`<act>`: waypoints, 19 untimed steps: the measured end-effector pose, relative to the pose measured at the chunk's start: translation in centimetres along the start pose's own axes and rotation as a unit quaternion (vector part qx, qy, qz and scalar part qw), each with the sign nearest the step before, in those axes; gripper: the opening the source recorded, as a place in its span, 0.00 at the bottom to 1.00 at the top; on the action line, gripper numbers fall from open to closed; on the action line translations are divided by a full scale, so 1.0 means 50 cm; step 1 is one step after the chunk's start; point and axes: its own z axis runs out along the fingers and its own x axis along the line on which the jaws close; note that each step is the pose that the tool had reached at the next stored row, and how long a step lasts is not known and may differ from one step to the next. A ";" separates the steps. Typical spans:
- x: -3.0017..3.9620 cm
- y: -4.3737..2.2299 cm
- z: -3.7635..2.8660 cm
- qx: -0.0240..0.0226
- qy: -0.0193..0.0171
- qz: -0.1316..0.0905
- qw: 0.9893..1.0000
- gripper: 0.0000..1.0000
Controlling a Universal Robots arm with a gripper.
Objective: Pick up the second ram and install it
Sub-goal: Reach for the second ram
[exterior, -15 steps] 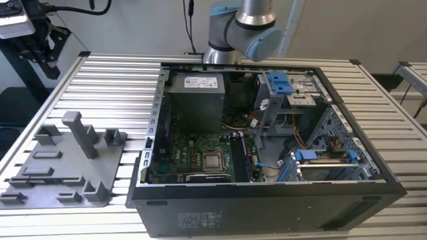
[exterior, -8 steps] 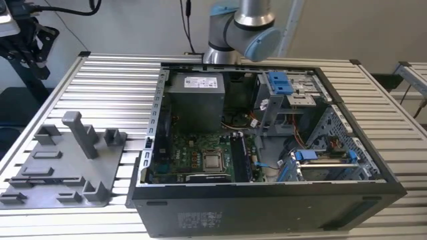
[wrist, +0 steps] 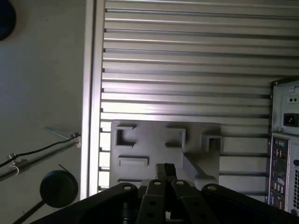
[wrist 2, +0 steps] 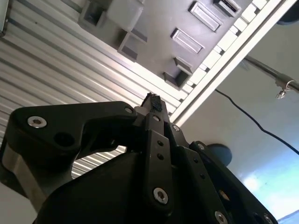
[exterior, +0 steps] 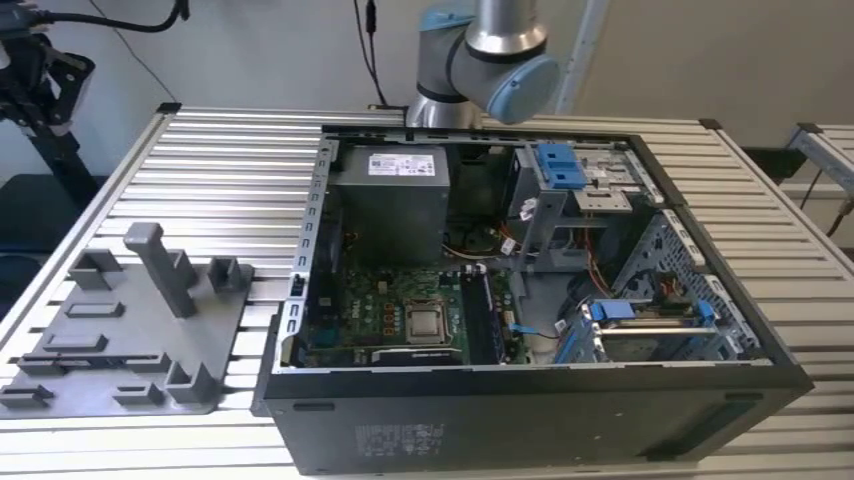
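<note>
A ribbed metal table (exterior: pixel 214 150) carried an open computer case (exterior: pixel 534 410), with the arm (exterior: pixel 487 60) rising behind it. A grey tray (exterior: pixel 80 340) with a tall post (exterior: pixel 160 265) lay beside the case on the exterior view's left. In both wrist views the gripper (wrist: pixel 166 169) (wrist 2: pixel 154 100) had its fingertips pressed together, pointing toward the tray and clear of it. Dark strips stood in the slots (exterior: pixel 497 318) beside the processor; whether one was the second ram could not be told.
</note>
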 end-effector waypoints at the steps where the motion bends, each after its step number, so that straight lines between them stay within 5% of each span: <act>1: 0.005 0.000 0.000 0.000 0.000 0.000 1.000 0.11; 10: 0.009 -0.003 0.001 0.000 0.000 0.000 1.000 0.11; 19: 0.007 -0.036 0.002 0.000 0.000 0.000 1.000 0.11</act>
